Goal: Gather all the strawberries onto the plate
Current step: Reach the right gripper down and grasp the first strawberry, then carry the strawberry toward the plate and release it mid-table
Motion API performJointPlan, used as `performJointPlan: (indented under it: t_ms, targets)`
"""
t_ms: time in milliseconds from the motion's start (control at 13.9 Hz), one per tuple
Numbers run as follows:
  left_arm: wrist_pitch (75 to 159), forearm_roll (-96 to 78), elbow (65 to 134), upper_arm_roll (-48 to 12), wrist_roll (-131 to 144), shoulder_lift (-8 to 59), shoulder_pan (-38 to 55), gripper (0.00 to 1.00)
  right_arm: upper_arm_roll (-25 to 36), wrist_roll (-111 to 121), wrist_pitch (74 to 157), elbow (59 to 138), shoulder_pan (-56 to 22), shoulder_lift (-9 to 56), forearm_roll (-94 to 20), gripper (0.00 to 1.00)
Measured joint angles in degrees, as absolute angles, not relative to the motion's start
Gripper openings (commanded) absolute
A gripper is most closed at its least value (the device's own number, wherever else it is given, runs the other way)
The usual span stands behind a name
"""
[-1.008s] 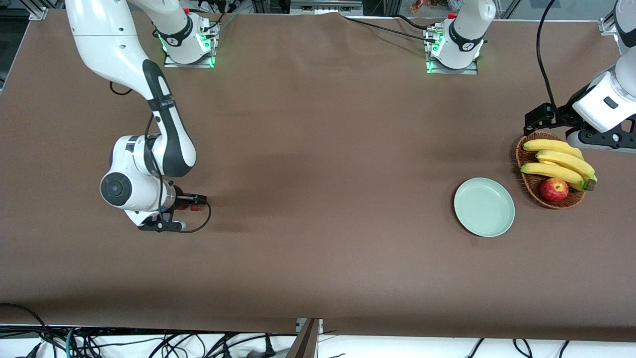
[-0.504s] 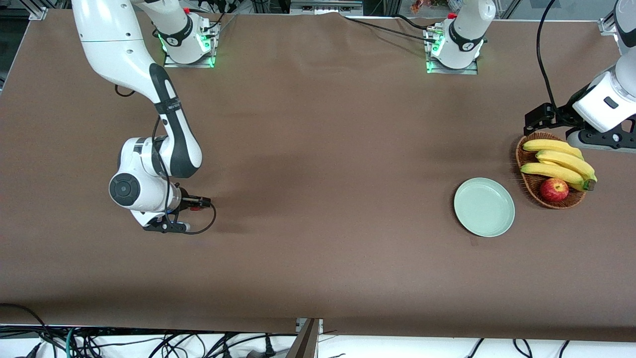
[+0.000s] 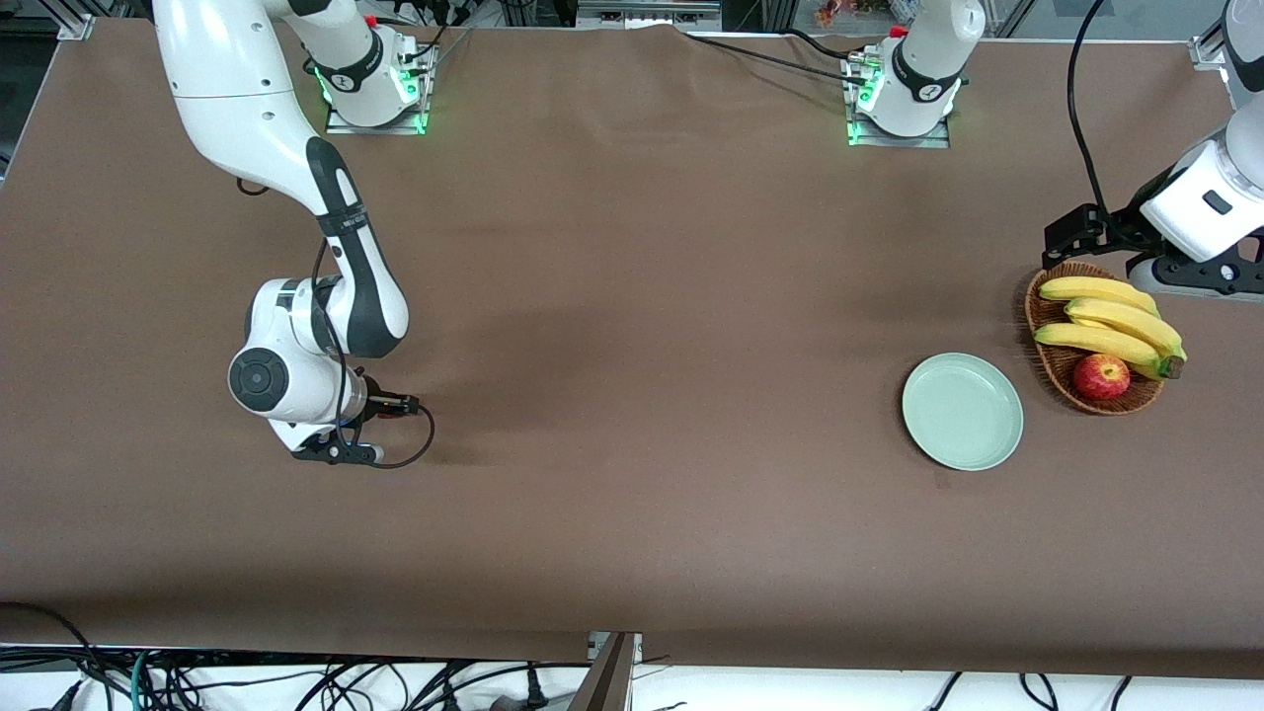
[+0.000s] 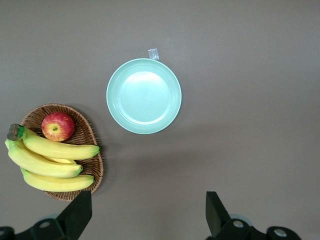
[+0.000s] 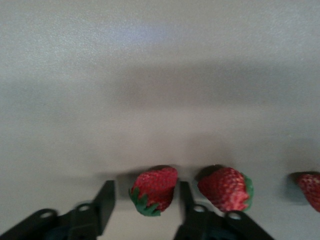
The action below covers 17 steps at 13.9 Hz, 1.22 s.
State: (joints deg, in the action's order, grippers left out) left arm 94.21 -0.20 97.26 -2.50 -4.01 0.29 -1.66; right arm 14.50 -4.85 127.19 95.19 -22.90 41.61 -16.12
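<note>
Right claw (image 5: 145, 200) is down at the surface (image 3: 632, 395) toward the right arm's end. I see its fingers (image 5: 106, 197) set either side of one strawberry (image 5: 154, 190), a narrow gap on each flank, not clamped. A second berry (image 5: 225, 188) lies just beside one finger, a third (image 5: 311, 190) farther along the row. Left claw (image 4: 147, 215) hangs spread wide over bare surface near the plate (image 4: 144, 96), which sits beside the basket (image 4: 92, 155) of bananas (image 4: 50, 160) and apple (image 4: 58, 126).
</note>
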Motion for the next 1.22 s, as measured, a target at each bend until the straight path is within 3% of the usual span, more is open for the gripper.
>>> performJointPlan:
  t_ms: [144, 504, 936, 1080, 1224]
  targets:
    - [94.1, -0.2, 97.2, -2.5, -4.0, 0.3, -1.7, 1.00, 14.5, -4.9, 127.2, 95.1, -22.9, 41.6, -16.5, 0.18]
    - [94.1, -0.2, 97.2, -2.5, -4.0, 0.3, -1.7, 1.00, 12.4, -10.2, 123.2, 91.0, -23.9, 41.2, -17.2, 0.19]
    - [93.5, -0.2, 97.2, -2.5, -4.0, 0.3, -1.7, 1.00, 3.1, -34.5, 119.4, 80.8, -30.0, 40.9, -18.0, 0.21]
    - [93.4, -0.2, 97.2, -2.5, -4.0, 0.3, -1.7, 1.00, -1.8, -43.2, 122.8, 78.6, -30.8, 41.8, -20.4, 0.22]
    - [93.4, -0.2, 97.2, -2.5, -4.0, 0.3, -1.7, 1.00, -5.1, -50.2, 130.1, 76.8, -32.9, 43.8, -21.9, 0.29]
